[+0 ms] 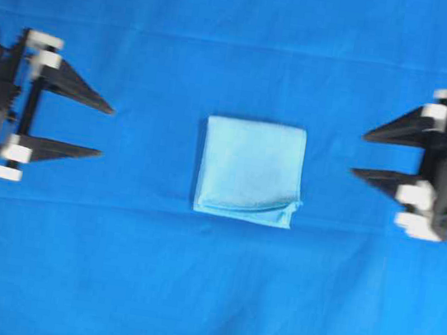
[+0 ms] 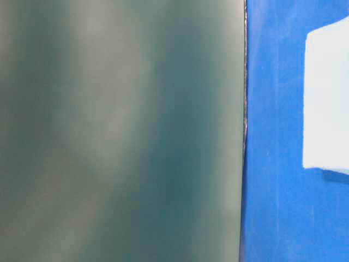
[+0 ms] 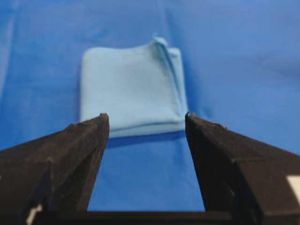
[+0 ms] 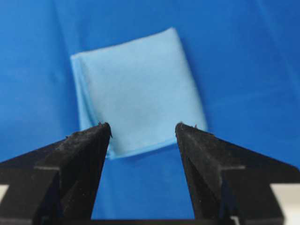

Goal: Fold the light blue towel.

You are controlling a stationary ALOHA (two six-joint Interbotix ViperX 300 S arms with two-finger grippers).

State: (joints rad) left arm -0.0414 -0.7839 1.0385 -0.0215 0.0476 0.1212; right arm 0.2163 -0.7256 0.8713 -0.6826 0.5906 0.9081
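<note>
Left claw [image 1: 107,131]: jaws spread apart, gripping nothing, tips aimed toward the middle of the table, well apart from the light blue towel [image 1: 250,170]; in the left wrist view the claw [image 3: 147,123] frames the towel [image 3: 131,91] lying ahead of the gap, clear of both tips. Right claw [image 1: 358,154]: likewise spread and empty at the opposite side, also well apart from the towel, which shows ahead of its tips [image 4: 143,130] in the right wrist view. Towel lies flat between the two claws as a folded, roughly square packet on the deep blue sheet [image 1: 205,298] covering the table, layered edges toward the near side in the overhead view, one corner slightly splayed.
</note>
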